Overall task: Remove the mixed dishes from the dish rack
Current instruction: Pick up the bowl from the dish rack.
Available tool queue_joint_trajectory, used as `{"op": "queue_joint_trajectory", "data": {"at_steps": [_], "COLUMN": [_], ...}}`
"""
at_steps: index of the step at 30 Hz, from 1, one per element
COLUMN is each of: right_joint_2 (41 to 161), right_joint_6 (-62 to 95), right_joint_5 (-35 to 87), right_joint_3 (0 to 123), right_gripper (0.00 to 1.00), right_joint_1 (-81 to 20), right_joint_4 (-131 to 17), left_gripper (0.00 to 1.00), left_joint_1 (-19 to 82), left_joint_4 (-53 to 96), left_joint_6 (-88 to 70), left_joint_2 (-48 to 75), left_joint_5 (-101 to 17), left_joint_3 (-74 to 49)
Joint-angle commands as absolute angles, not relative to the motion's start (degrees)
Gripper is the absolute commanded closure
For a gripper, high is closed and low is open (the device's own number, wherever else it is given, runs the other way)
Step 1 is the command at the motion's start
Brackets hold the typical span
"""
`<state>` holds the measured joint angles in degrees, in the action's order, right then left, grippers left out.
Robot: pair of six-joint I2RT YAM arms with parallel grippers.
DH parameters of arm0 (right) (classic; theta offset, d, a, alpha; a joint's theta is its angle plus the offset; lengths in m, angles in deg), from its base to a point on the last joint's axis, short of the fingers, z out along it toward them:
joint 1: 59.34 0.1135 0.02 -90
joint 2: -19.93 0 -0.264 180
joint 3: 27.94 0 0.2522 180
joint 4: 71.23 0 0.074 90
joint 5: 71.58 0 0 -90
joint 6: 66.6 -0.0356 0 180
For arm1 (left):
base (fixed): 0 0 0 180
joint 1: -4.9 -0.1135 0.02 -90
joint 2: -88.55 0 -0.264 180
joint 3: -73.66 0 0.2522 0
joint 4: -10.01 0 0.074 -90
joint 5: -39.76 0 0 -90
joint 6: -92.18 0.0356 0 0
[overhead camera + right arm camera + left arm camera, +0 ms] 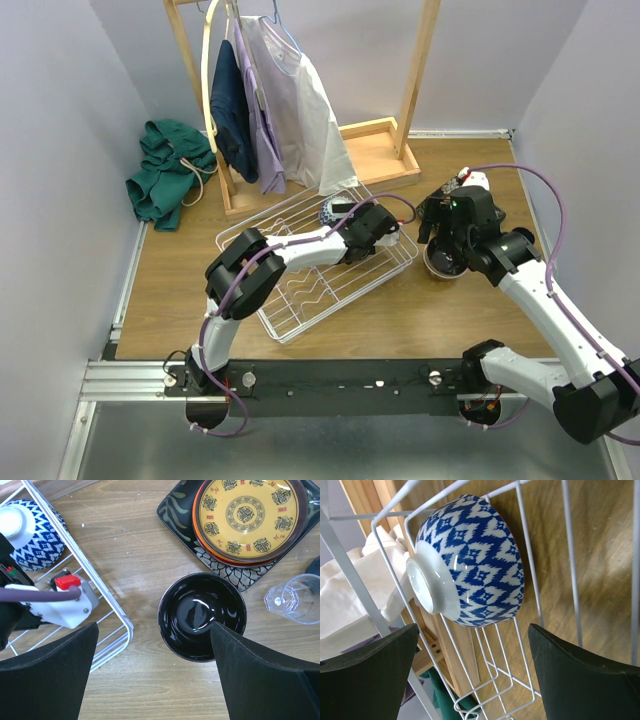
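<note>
The white wire dish rack [300, 300] lies at the table's middle. A blue-white patterned bowl [470, 565] lies on its side, foot away from me, against the wires [528, 555] at the rack's far corner [333, 211]. My left gripper [472, 670] is open and empty just short of that bowl, inside the rack [365, 232]. My right gripper [152, 675] is open and empty above an upright bowl with a glossy black inside [202, 615], which stands on the table right of the rack [443, 265]. A yellow patterned plate [247, 515] is stacked on an orange-red one on a black square plate [175, 505]. A clear glass [295, 597] lies beside them.
A wooden clothes stand [380, 150] with hanging garments stands behind the rack. A green cloth [165, 180] lies at the far left. The rack's corner rim [108, 595] sits close to the black bowl. Walls close in on the table's left, right and far sides.
</note>
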<state>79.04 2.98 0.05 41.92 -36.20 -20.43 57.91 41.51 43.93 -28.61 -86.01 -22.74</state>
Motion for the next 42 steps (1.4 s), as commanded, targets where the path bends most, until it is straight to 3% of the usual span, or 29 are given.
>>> {"op": "queue_joint_trajectory", "data": {"at_steps": [1,10,42], "right_joint_2": [79.4,79.3,80.6], "right_joint_6": [3.8,3.6,4.2], "right_joint_5": [0.8,1.7,4.8], "right_joint_3": [43.7,43.4,42.5], "right_gripper": [0.00,0.00,0.00], "right_joint_1": [-36.6,-36.6,-36.6], "right_joint_4": [-19.3,-19.1,-19.9], "left_gripper": [0.01,0.01,0.02], "left_joint_1": [58.2,58.0,57.3], "left_joint_4": [42.4,34.9,32.3], "left_joint_6": [44.5,46.7,47.8], "left_joint_2": [-26.8,-30.0,-32.2], "left_joint_5": [-84.2,-85.7,-81.2], "left_joint_3": [-22.9,-22.5,-21.1]}}
